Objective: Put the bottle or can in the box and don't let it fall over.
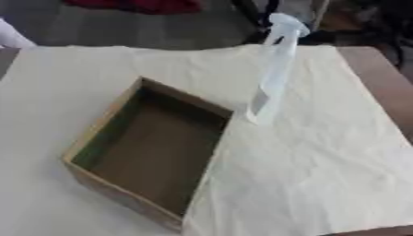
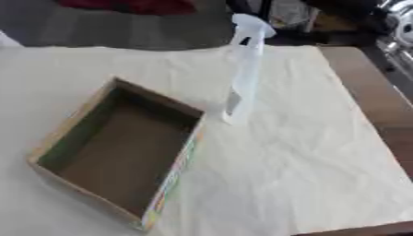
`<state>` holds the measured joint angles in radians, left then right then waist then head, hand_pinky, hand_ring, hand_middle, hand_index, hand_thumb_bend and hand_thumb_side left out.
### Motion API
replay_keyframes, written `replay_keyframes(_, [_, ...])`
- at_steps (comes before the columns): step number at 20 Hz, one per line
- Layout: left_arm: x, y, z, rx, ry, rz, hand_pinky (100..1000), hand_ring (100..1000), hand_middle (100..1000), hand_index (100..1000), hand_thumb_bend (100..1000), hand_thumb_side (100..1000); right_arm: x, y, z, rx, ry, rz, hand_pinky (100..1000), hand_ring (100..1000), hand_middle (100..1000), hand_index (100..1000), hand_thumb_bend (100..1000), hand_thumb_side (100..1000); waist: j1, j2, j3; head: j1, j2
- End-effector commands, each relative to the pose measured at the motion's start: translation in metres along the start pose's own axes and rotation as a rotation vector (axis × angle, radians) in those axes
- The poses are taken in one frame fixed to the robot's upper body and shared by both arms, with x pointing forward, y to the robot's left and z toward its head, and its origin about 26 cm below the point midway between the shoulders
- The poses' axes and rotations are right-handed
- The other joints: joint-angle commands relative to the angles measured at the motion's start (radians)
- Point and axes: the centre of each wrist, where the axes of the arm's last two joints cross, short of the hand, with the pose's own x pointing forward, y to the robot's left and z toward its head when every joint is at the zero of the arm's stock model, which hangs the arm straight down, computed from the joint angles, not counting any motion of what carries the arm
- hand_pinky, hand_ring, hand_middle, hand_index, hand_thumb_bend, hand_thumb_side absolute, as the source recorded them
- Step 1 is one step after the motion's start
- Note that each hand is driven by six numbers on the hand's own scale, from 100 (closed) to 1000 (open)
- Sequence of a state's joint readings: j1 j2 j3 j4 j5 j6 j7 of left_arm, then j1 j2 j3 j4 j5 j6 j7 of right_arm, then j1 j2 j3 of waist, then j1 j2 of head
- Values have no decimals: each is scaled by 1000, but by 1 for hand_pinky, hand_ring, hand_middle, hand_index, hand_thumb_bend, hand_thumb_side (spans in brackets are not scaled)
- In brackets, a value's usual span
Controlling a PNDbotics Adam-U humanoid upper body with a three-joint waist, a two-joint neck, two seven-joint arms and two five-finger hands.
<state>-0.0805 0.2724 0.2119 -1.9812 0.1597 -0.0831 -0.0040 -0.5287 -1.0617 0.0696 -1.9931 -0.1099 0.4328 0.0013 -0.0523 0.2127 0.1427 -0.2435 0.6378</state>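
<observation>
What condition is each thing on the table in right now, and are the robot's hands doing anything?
Spray bottle: upright on the cloth, beside the box's far right corner, outside it, nothing holding it.
Box: open on top, nothing inside.
Cloth: spread over the table, wrinkled.
Robot's hands: neither in view.

A silver robot part [image 2: 397, 23] is cut off at the right edge.

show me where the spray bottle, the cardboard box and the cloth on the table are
spray bottle [image 1: 272, 78], left eye view, on the middle of its clear body
cardboard box [image 1: 98, 123], left eye view, on its left wall's top edge
cloth [image 2: 290, 156], right eye view, on a bare wrinkled stretch right of the box
</observation>
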Motion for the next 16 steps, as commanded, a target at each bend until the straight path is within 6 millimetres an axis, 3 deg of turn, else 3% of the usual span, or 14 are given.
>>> replay_keyframes(1, [9,2,-6,-27,-33,-15,890,551,782,842,100,791,8,-4,-2,-15,-5,24,817,945,918,922,100,839,2,-19,3,-8,-12])
replay_keyframes(8, [9,1,-6,-32,-31,-12,890,551,782,841,100,796,12,6,-6,-24,16,23,817,944,918,921,100,867,-2,-14,16,-16,-14])
replay_keyframes(16, [9,0,-7,-36,-29,-8,890,551,781,840,100,802,5,18,-16,-14,52,54,825,949,922,920,100,901,-8,-4,31,-20,-12])
